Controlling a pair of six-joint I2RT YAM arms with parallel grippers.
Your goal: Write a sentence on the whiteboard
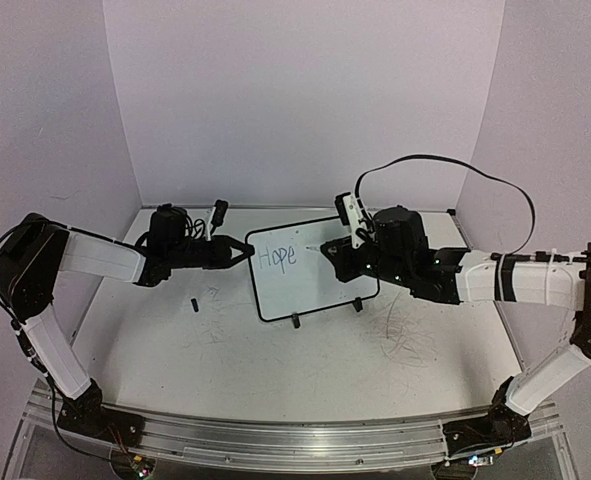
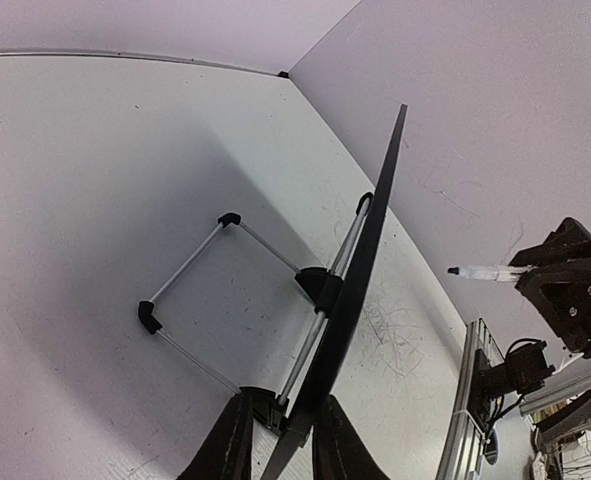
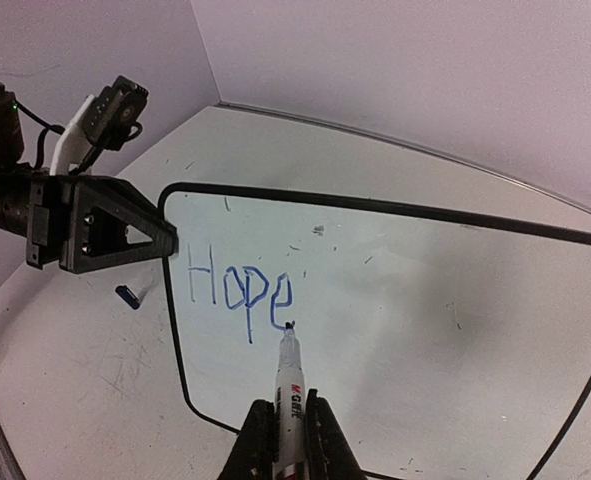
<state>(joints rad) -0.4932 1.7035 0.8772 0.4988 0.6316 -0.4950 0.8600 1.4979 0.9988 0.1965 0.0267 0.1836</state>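
We see the whiteboard standing on its two small black feet in the middle of the table, toward the far side, between the two grippers. From the left wrist view it leans back on a thin wire stand with black corner pieces.

The sentence amounts to one word in thin blue handwriting, "Hope", in the upper left part of the board. We also find a few small stray specks on the white surface to its right. Grey scribbles mark the table near the board's right foot.

The right gripper has its fingers pressed together on a white marker, which points away from the wrist. The marker's dark tip is held clear of the board, near the "e". The barrel carries red and black print that we cannot read with any certainty.

The left gripper pinches the board's left edge, with one finger in front of the black frame and the other behind it.

A small dark cap-like piece lies on the table, left of the board and apart from it.
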